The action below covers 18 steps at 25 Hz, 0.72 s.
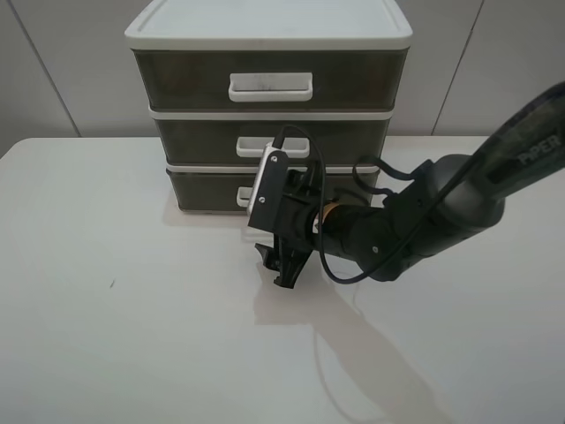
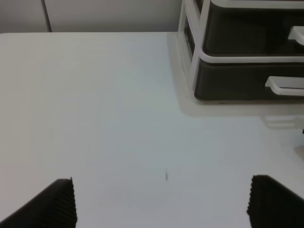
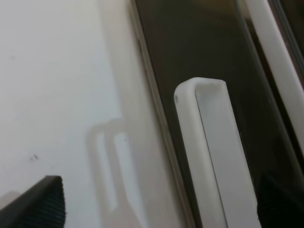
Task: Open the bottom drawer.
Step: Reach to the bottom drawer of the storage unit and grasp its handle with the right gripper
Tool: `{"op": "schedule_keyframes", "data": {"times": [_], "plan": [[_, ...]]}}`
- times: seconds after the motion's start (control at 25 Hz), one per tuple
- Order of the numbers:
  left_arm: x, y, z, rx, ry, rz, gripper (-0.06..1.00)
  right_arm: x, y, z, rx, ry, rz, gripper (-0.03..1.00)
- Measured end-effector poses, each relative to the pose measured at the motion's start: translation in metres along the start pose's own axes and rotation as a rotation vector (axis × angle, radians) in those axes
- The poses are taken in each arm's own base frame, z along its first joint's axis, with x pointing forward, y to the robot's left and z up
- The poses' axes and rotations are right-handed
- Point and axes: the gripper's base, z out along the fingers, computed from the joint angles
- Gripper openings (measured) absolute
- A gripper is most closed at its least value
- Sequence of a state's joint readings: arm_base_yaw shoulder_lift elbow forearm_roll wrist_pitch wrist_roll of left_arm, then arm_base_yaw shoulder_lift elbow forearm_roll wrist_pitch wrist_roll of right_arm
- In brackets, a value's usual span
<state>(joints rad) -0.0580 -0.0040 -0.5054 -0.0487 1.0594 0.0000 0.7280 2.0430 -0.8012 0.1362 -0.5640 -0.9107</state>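
Though the right gripper (image 3: 161, 202) is close, the bottom drawer (image 1: 207, 190) is shut, so all the pulling is left. The gripper's fingers (image 3: 42, 204) stand wide apart, holding nothing. Just past them sits the white handle (image 3: 209, 156), in line with the gap. The drawer lies lowest in the unit (image 1: 265, 26), far back.

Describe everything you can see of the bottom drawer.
The bottom drawer is the lowest of three in a white-framed unit on the white table. Its front is smoky dark-brown translucent plastic, shallow and wide, with a small white loop handle. It sits shut, flush with the frame. The open right claw hovers before the handle without touching it.
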Motion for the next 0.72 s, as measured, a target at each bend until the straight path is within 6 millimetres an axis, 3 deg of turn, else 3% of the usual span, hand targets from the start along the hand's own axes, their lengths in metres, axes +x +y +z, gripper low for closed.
{"op": "schedule_keyframes", "data": {"times": [0.2, 0.72], "plan": [[0.000, 0.000, 0.000, 0.000, 0.000, 0.000, 0.74, 0.002, 0.003, 0.011, -0.021, 0.017, -0.041, 0.74], [0.000, 0.000, 0.000, 0.000, 0.000, 0.000, 0.74, 0.013, -0.001, 0.012, -0.046, 0.032, -0.107, 0.71]]}}
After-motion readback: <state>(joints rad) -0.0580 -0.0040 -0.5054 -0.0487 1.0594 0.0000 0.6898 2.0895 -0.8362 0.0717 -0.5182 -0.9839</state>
